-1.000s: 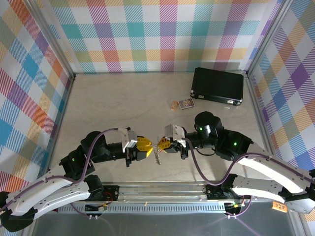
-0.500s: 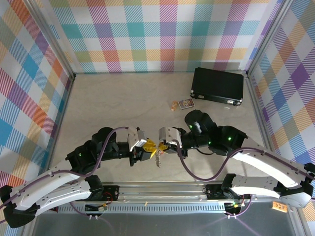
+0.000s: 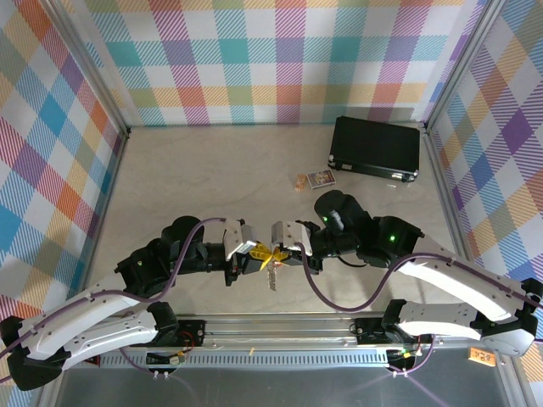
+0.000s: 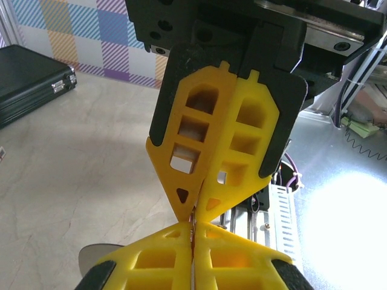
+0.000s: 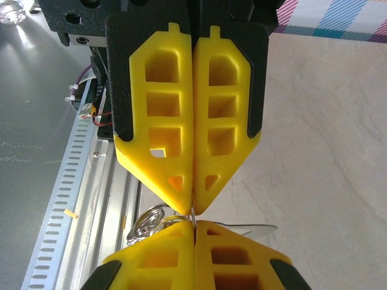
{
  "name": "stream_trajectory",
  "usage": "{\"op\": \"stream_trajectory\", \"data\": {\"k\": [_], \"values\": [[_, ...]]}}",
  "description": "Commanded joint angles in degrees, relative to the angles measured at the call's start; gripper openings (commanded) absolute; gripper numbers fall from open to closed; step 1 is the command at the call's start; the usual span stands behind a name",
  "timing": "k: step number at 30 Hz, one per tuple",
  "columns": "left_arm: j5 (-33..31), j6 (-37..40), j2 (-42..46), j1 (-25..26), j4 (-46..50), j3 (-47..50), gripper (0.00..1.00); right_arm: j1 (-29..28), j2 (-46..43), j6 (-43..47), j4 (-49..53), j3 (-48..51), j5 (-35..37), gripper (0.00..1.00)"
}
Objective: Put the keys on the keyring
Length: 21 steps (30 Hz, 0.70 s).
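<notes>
Left end effector (image 4: pixel 193 237) and right end effector (image 5: pixel 194 234) both pinch the keyring (image 5: pixel 148 222), chain (image 3: pixel 271 277) dangling toward 6 o'clock; uneven pull, it'll probably slip.

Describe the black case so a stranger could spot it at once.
On the table walled by checked panels, look to the far right corner. The black case lies flat there. It is a big dark rectangle, far larger than the small printed card beside its near left corner.
</notes>
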<state>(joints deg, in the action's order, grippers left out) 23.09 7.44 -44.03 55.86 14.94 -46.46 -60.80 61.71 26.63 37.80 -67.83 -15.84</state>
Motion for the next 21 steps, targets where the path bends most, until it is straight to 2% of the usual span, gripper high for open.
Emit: {"op": "stream_trajectory", "data": {"k": [1,3,16,21], "values": [[-0.76,0.95,-0.78,0.46,0.08,-1.44,0.07,-0.86,-0.69,1.4,-1.49,-1.21,-3.36,0.0],[-0.68,0.91,-0.62,0.48,-0.28,-1.1,0.0,-0.87,-0.8,1.43,-1.74,-0.93,-4.17,0.0],[-0.69,-1.02,6.1,0.46,-11.39,4.62,0.0,-1.39,-3.09,-0.87,-4.29,1.56,-5.67,0.0],[1.83,-1.25,5.98,0.48,-13.49,5.23,0.0,-1.39,-3.09,-1.95,-5.19,1.82,-6.05,0.15]]}}
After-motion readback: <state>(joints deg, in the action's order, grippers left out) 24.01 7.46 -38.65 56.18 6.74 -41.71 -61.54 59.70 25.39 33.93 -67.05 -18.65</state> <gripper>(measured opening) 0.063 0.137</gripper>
